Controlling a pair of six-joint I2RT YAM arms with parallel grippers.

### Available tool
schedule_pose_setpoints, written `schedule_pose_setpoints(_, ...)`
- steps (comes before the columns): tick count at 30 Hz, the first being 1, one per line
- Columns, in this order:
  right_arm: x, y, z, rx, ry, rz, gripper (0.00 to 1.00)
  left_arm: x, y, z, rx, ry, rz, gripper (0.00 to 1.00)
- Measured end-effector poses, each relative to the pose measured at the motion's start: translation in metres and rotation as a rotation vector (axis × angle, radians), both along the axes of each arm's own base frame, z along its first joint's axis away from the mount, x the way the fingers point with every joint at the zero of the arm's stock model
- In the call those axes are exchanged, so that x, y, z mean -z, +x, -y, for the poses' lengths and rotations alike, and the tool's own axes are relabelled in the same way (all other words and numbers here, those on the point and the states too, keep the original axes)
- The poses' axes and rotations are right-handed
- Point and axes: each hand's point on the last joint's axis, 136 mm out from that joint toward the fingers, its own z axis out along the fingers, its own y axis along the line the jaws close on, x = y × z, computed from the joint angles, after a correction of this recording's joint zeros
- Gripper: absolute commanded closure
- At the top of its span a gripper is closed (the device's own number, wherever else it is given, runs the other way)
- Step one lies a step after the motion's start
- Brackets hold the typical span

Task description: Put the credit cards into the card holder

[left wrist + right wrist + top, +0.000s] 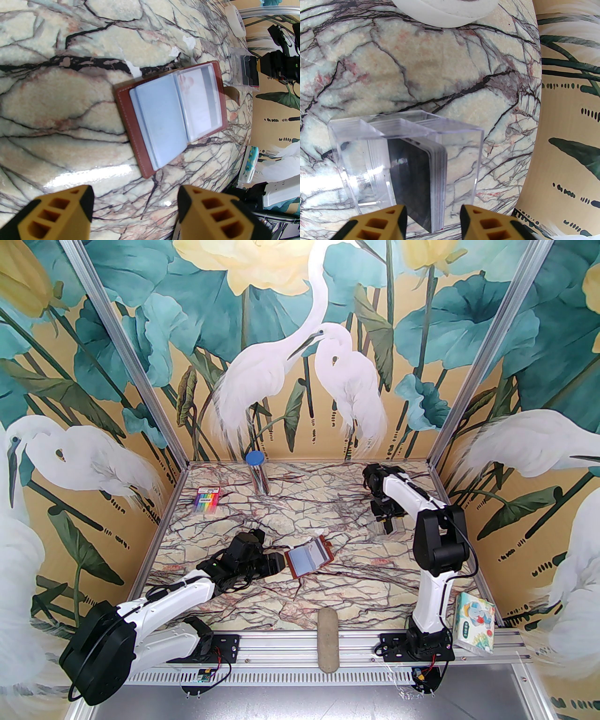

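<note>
The card holder [309,561] [173,117] lies open on the marble table, brown leather with pale blue clear sleeves. A pale card with a grey stripe [202,100] shows through its right-hand sleeve. My left gripper [282,563] [134,204] rests just left of the holder, open and holding nothing. A stack of dark credit cards [421,178] stands on edge in a clear plastic box [461,140] [398,527] at the far right. My right gripper [388,525] [433,218] hangs over that box, open, one finger either side of the stack's near edge.
A pack of rainbow pens [206,500] lies at the far left, a blue-lidded tube [257,472] at the back. A white tape roll [445,11] [234,21] sits beyond the box. A tissue pack [474,622] and a beige oblong pad [328,638] sit on the near rail.
</note>
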Motion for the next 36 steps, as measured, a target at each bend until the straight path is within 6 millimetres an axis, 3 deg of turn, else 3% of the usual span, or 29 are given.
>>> schedule_pose_setpoints(14,0.016,-0.001,0.004,-0.001,-0.036,-0.045,0.60,0.002,-0.001,-0.001,0.000,0.002,-0.003,0.36)
schedule_pose_setpoints(19,0.016,-0.001,0.006,-0.004,-0.044,-0.046,0.54,0.001,-0.001,0.000,0.000,0.001,0.000,0.36)
schedule_pose_setpoints(36,0.018,-0.002,0.011,-0.006,-0.078,-0.060,0.66,0.001,-0.001,0.001,0.005,-0.005,-0.003,0.36)
